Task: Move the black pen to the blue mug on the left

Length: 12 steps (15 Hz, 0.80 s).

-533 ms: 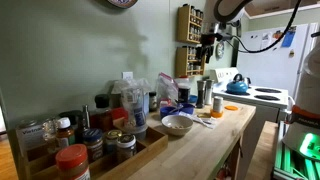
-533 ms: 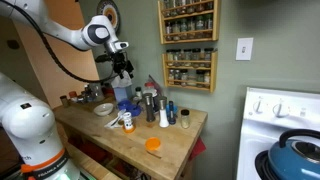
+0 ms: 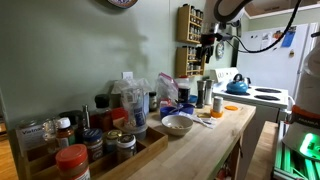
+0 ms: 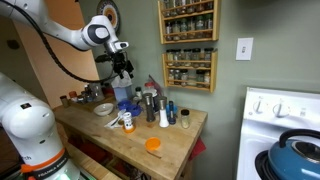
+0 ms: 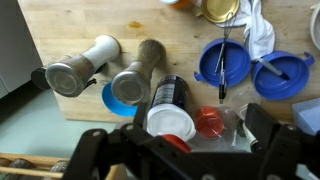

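In the wrist view two blue mugs stand side by side on the wooden counter. A black pen [image 5: 221, 62] stands in one blue mug [image 5: 223, 64], its tip reaching over the rim. The other blue mug [image 5: 279, 74] holds a dark thin item. My gripper [image 5: 180, 142] is open and empty, high above the bottles beside the mugs. It shows above the counter in both exterior views [image 3: 207, 42] [image 4: 124, 68].
Two metal shakers [image 5: 82, 68] [image 5: 136, 78], a black bottle with a white cap [image 5: 170, 110] and a red-lidded container [image 5: 208, 122] lie below the gripper. A white cloth [image 5: 259, 25] lies by the mugs. An orange lid [image 4: 152, 144], a bowl [image 3: 177, 124] and a stove [image 3: 256, 96] are nearby.
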Each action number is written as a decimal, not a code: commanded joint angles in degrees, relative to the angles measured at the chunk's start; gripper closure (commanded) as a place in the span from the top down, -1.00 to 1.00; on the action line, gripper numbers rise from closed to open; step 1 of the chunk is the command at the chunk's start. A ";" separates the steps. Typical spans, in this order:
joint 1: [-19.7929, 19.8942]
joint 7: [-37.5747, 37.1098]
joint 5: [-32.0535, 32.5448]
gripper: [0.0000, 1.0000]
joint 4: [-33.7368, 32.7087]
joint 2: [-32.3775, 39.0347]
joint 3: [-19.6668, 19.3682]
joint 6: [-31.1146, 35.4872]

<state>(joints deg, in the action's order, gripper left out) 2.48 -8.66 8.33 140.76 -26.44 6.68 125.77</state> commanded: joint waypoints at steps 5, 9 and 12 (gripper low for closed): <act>-2.36 4.49 -2.00 1.00 1.57 -0.07 -2.75 2.62; -4.67 10.03 -5.15 1.00 3.61 1.49 -4.60 5.72; -6.47 10.87 -8.81 1.00 4.73 4.36 -4.14 6.61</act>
<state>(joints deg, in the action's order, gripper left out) -1.64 0.60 2.67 143.84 -24.59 3.13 130.11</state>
